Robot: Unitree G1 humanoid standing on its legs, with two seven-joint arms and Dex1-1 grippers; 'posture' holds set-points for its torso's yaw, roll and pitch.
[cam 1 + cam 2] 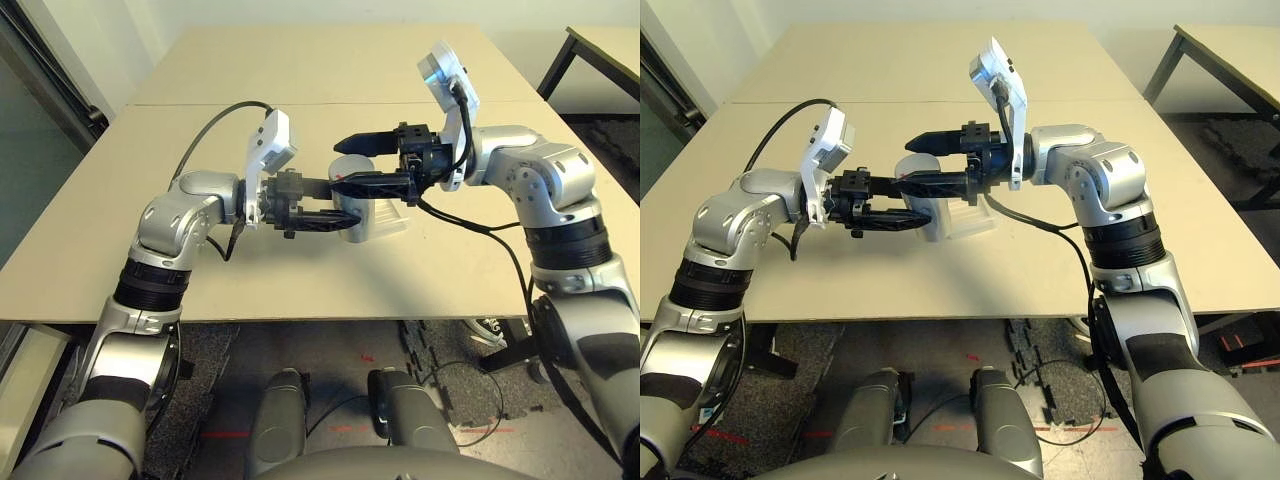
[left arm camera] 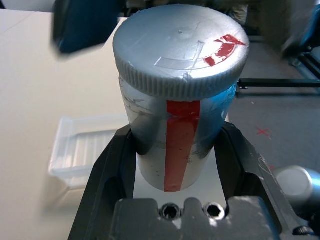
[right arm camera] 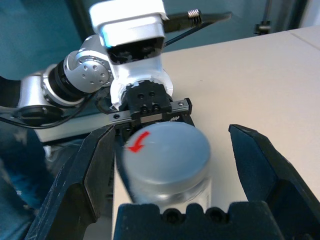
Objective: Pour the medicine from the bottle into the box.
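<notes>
Left wrist view: the left gripper (image 2: pixel 177 165) is pinching the bottle (image 2: pixel 180 130) around its body, cap (image 2: pixel 181 47) on, up above the table (image 1: pixel 300 270). The right gripper (image 3: pixel 170 165) is spreading wide around that cap. The box (image 2: pixel 85 150) is sitting just beside them.

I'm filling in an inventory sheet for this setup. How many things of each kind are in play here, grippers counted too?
Silver-grey cylindrical bottle with red and white label: 1
Round grey cap marked red, on the bottle: 1
Shallow square tray of clear plastic: 1
Black two-fingered grippers: 2, the left gripper shut on the bottle, the right gripper open around the cap
Total: 5
</notes>
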